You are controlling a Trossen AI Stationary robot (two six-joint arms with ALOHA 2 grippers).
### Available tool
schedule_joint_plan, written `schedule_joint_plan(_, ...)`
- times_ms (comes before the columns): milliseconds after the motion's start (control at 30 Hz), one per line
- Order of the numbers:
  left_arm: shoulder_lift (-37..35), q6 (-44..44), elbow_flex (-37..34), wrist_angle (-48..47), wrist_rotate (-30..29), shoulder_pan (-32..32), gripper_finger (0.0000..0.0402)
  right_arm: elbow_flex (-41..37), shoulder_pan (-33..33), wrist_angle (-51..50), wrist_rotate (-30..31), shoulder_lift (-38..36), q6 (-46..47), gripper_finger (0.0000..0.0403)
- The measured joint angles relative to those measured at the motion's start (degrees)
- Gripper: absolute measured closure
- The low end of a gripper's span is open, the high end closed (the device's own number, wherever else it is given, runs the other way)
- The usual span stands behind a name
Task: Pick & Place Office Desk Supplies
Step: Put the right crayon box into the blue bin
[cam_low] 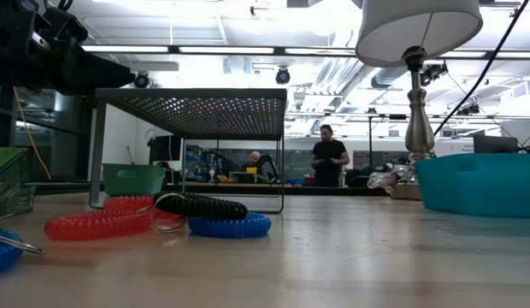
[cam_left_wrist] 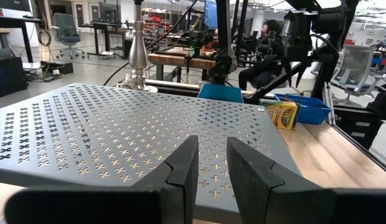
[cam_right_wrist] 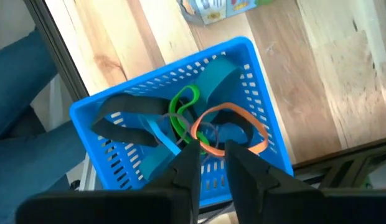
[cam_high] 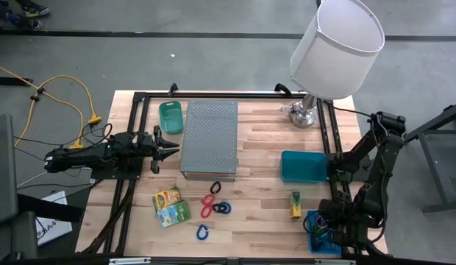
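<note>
Right tool (cam_right_wrist: 210, 155) over the blue basket (cam_right_wrist: 255, 74), fingers narrowly apart, holding nothing we can see.
Orange band (cam_right_wrist: 243, 115) lies below the fingertips, not touching them. Basket holds green (cam_right_wrist: 183, 99), orange and dark bands; coiled clips (cam_high: 213, 206) and packets (cam_high: 169, 206) remain on worktop. Left tool (cam_left_wrist: 208, 180) narrow, empty.

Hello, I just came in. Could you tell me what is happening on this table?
A two-arm robot is sorting small desk supplies. The right gripper hovers over the blue basket at the table's near right corner, fingers slightly apart just above the orange rubber band and green rubber band lying inside. The left gripper waits, empty, facing the grey perforated stand. Coil clips and printed packets still lie on the table.
</note>
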Motion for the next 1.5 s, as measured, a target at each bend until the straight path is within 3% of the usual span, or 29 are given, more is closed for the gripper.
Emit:
schedule_joint_plan(300,0.0,0.0,0.0,-0.01,0.01,-0.01,0.0323,0.0,-1.14,1.4,5.21,0.0,-8.38,0.0344)
schedule_joint_plan(500,0.0,0.0,0.0,0.01,-0.01,-0.01,0.0323,0.0,-4.1,3.15,9.85,0.0,-25.83,0.0344)
schedule_joint_plan(733,0.0,0.0,0.0,-0.01,-0.01,0.01,0.0323,0.0,-9.47,6.78,10.73,0.02,-47.95,0.0344)
schedule_joint_plan(1000,0.0,0.0,0.0,0.0,-0.01,0.0,0.0323,0.0,-13.32,10.06,8.18,0.02,-76.64,0.0344)
schedule_joint_plan(1133,0.0,0.0,0.0,0.01,0.01,0.01,0.0323,0.0,-14.68,10.28,4.08,0.02,-88.23,0.0344)
schedule_joint_plan(1333,0.0,0.0,0.0,0.01,-0.01,0.01,0.0323,0.0,-16.99,10.8,-2.66,0.02,-100.85,0.0342)
schedule_joint_plan(1500,-0.01,0.0,0.0,0.01,0.0,0.0,0.0323,0.0,-18.5,11.8,-5.5,0.02,-105.19,0.0312)
